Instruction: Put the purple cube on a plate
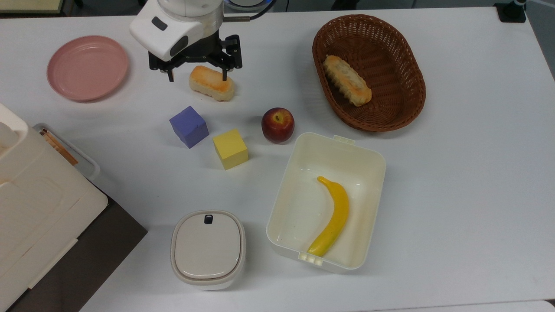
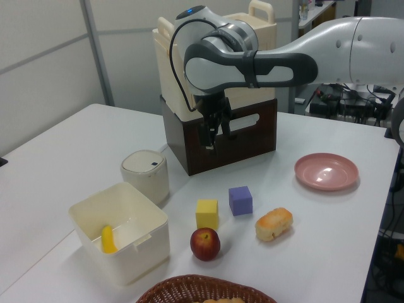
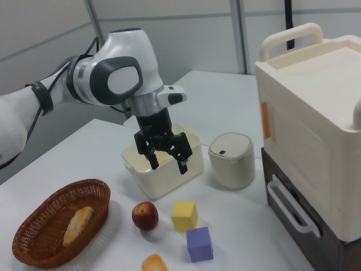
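Hovering above the white table [image 1: 455, 182] with its two fingers spread wide and nothing between them, the Panda arm's gripper [image 1: 197, 77] hangs over a bread roll [image 1: 211, 83] in the top view, well above the tabletop as the right view shows. The purple cube [image 1: 189, 126] sits untouched on the table, just beside the yellow cube [image 1: 230, 148] and near a red apple [image 1: 278, 125], while the pink plate [image 1: 67, 89] lies bare and well apart toward the top view's upper left. The step in hand appears to be the reach for the purple cube, with the task barely begun. To do it well, the gripper likely needs to shift toward the top view's bottom, clear of the roll, centre over the cube and turn so the fingers line up with two opposite flat faces, since the cube stands slightly rotated on the table. A straight descent should keep the finger nearest the yellow cube from nudging it, as the gap between the two blocks is small. A firm but gentle close seems wise if the cube is soft, then a lift high enough to clear the plate's raised rim.
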Controlling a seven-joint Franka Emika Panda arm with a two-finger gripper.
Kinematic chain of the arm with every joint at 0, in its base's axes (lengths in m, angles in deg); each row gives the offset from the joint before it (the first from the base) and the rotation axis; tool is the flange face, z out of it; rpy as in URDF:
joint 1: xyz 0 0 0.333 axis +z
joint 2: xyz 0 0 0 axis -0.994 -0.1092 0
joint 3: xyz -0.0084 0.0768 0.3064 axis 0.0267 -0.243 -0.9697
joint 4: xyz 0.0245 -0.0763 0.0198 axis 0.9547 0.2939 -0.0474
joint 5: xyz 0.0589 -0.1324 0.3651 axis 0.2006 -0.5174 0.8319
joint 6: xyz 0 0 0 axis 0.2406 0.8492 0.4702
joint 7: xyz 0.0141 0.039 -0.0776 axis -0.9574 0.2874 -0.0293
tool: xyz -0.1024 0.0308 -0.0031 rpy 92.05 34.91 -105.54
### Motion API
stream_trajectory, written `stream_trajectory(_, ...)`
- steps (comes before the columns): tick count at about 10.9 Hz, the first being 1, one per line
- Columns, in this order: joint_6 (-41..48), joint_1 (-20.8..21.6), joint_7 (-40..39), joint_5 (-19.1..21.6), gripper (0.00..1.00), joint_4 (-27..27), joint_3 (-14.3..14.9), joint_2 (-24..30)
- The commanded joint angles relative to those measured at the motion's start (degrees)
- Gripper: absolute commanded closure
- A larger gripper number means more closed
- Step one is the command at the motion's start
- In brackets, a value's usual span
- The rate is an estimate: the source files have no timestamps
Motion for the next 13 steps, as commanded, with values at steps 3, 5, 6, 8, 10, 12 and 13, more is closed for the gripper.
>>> stream_trajectory(3, 0.14, 0.25, -0.19, -0.32, 0.0, 1.47, -0.08, 1.44)
stream_trajectory(5, 0.23, 0.16, -0.71, -0.75, 0.0, 1.47, 0.01, 1.53)
stream_trajectory(6, 0.06, -0.02, -0.89, -0.41, 0.0, 1.47, 0.01, 1.44)
stream_trajectory(8, -0.03, -0.45, -1.24, -0.41, 0.0, 1.47, 0.01, 1.35)
stream_trajectory(10, -0.12, -0.37, -3.35, -0.49, 0.0, 1.73, 0.01, 0.74)
stream_trajectory(12, -0.12, -0.37, -5.8, -0.93, 0.0, 1.82, 0.01, -1.1)
stream_trajectory(13, -0.12, -0.37, -8.16, -0.76, 0.0, 1.82, -0.08, -1.98)
